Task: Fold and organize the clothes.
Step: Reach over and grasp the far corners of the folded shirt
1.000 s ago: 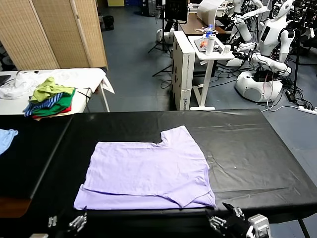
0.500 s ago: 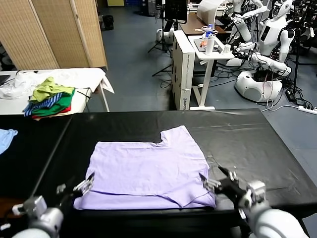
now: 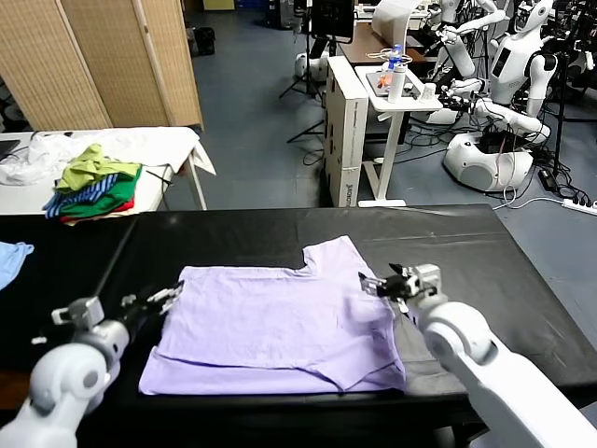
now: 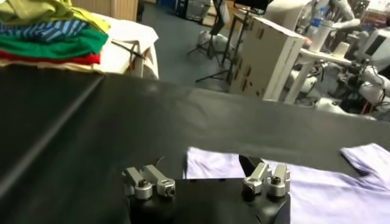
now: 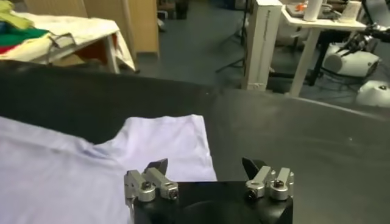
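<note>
I had both arms out over the black surface [image 3: 466, 271], where the lavender T-shirt [image 3: 280, 327] lay spread flat near the front edge, roughly midway between the two side edges, with its lower hem folded up along the front. My left tool [image 3: 159, 299] hovered at the shirt's left edge, its jaws standing wide apart and holding nothing; from the left wrist camera I saw that tool [image 4: 206, 178] over the black cover with the shirt's corner [image 4: 317, 189] just beyond its fingertips. My right tool [image 3: 384, 281] sat at the shirt's right side, beside the sleeve near the neckline, likewise spread wide and empty; the right wrist camera showed it [image 5: 207, 171] above the sleeve [image 5: 91, 170]. A light blue garment [image 3: 11, 259] lay at the surface's far left edge. On a white table [image 3: 168, 145] behind, a heap of green, striped and red clothing [image 3: 93, 187] was piled well apart from the shirt.
</note>
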